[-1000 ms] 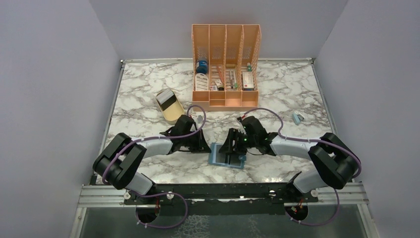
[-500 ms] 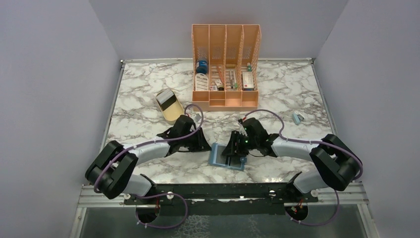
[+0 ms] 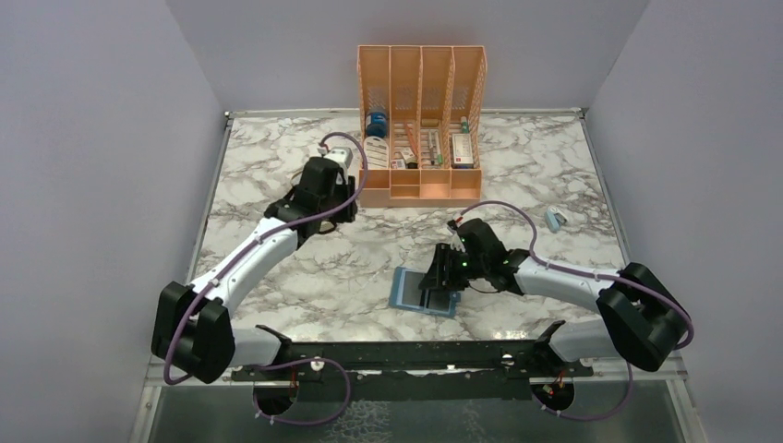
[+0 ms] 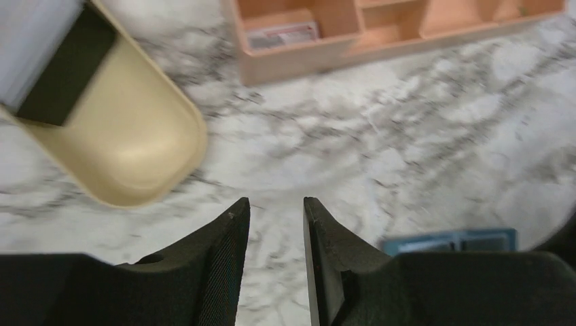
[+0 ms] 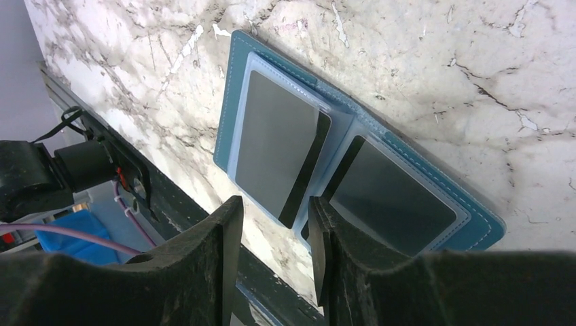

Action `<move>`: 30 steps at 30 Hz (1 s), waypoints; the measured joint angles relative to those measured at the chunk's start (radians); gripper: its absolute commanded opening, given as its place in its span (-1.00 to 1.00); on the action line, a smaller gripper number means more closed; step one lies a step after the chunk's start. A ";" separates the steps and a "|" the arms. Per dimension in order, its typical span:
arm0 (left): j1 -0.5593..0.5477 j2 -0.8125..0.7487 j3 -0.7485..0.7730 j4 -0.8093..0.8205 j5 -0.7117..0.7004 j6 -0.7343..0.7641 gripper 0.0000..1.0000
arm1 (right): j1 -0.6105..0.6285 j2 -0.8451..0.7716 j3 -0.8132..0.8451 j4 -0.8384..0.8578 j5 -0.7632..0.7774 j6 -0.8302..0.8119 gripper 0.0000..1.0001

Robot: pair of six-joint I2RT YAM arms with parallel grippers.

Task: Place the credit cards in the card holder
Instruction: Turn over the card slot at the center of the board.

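The teal-blue card holder (image 3: 411, 293) lies open near the table's front edge. In the right wrist view the card holder (image 5: 234, 88) has two grey-dark credit cards in its clear pockets, one on the left (image 5: 272, 146) and one on the right (image 5: 390, 193). My right gripper (image 5: 273, 204) hovers open and empty just above it, also seen from the top (image 3: 434, 284). My left gripper (image 4: 275, 204) is open and empty above bare marble, beside the beige tray (image 4: 129, 136), which holds a dark card (image 4: 64, 68) and a pale card (image 4: 27, 34).
The orange slotted organiser (image 3: 421, 120) stands at the back centre, close to my left arm (image 3: 319, 198), which covers the tray in the top view. A small light-blue object (image 3: 554, 220) lies at the right. The black base rail (image 3: 415, 355) runs just in front of the card holder.
My left arm has swung away from the card holder, up and back to the tray near the organiser. My right gripper has stayed over the open card holder.
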 measured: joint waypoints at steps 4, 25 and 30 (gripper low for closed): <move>0.092 0.043 0.076 -0.041 -0.123 0.176 -0.18 | 0.000 -0.001 0.000 -0.001 0.000 0.000 -0.26; 0.241 0.505 0.394 -0.020 -0.266 0.702 -0.05 | 0.004 0.043 0.004 0.014 -0.029 -0.012 -0.44; 0.246 0.560 0.421 -0.030 -0.270 0.744 -0.04 | 0.004 -0.006 0.004 0.010 -0.029 -0.023 -0.29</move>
